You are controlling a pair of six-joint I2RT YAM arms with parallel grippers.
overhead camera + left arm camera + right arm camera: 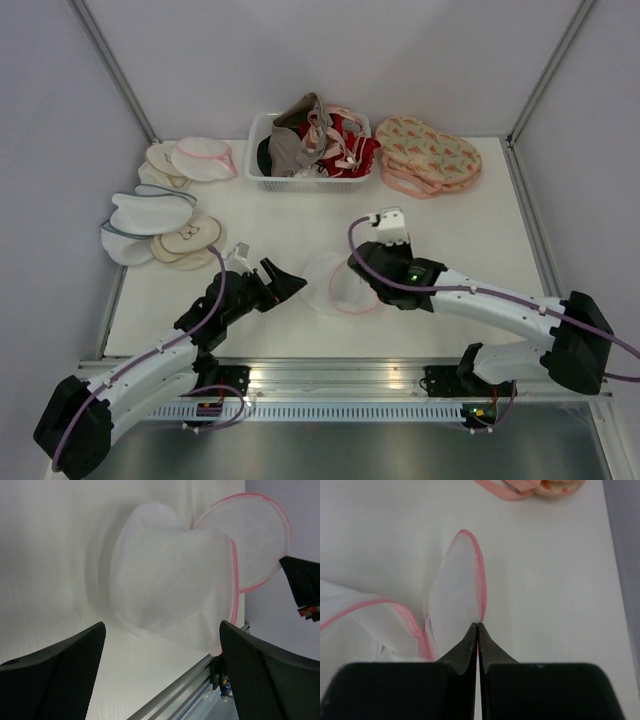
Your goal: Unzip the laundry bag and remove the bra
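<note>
Lying just toward 6 o'clock of the table's centre in the top view, the rounded, dome-shaped laundry bag of white see-through mesh with pink zipper trim [338,287] is resting on the white table [450,230] between the two grippers. Its round, pink-edged flap [252,535] is standing up and away from the domed body [170,580], so the bag is showing as opened. What is lying inside cannot be made out through the mesh.

The right gripper [356,272] is reaching in from 3 o'clock of the bag. In the right wrist view its jaws are pressing tightly together on the pink trim of the upright flap [457,585], pinching its edge.

The left gripper [283,280] is hovering at 9 o'clock of the bag, apart from it. Its jaws are standing wide, and in the left wrist view its black fingers [60,670] are framing the dome and holding nothing.

At 12 o'clock on the table a white slotted plastic basket [300,182] is holding a heap of grey, red and pink garments [315,140]. At 1 o'clock beige floral-patterned pouches [428,155] are lying stacked. At 9 o'clock white pouches with blue trim [145,212] are sitting beside cream pouches [188,240]. At 10 o'clock another white pouch with pink trim [205,158] is lying on further cream pouches.
</note>
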